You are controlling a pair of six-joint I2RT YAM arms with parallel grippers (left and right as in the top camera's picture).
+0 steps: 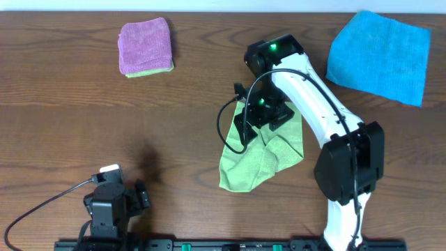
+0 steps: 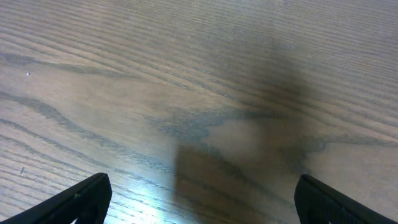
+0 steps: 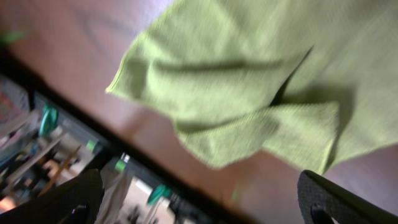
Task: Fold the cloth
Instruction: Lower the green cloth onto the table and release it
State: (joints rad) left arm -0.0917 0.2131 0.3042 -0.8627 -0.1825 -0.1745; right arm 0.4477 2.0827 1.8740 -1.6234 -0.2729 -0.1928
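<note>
Right arm (image 1: 313,97) reaches across the brown tabletop (image 1: 174,125), over the crumpled lime cloth (image 1: 268,157) lying right of centre. The right fingers (image 3: 74,200) stand wide apart above the cloth's upper edge. The left fingers (image 2: 81,199), also apart, hang over wood at front-left.

We see a lime-green cloth (image 1: 259,164) mid-bench, a bright blue cloth (image 1: 380,54) at the far right corner, a pinkish-purple cloth (image 1: 144,44) near the far edge, on a brown wood-grain bench (image 1: 63,118)
</note>
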